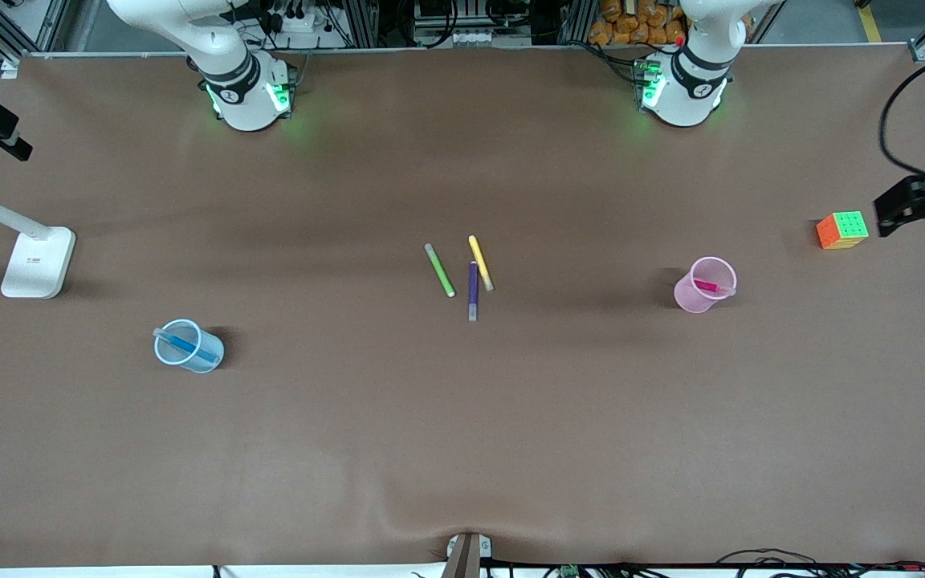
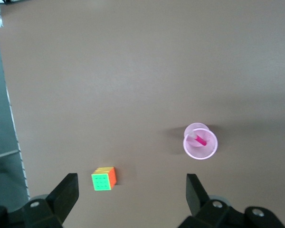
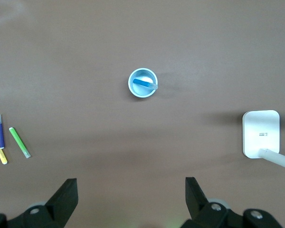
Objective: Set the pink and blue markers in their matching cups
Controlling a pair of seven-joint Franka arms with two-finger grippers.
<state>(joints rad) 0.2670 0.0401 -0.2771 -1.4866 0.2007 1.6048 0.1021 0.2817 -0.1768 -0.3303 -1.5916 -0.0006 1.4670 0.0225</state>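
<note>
A wide brown table fills the space, the two arm bases standing along one edge with shelving clutter past them. The right arm waits while the left moves, both raised high. The left gripper hangs with its fingers spread wide apart and empty, looking down at the pink cup and a Rubik's cube. The right gripper is likewise spread and empty, high over the blue cup and a white lamp base.

The pink marker leans inside the pink cup, its pale end resting on the rim; the blue marker leans the same way in the blue cup. Both look light, stiff and smooth, best pinched across the barrel near the middle. The thin cups would likely tip at a nudge.

Green, yellow and purple markers lie loose mid-table, well apart from either gripper.
</note>
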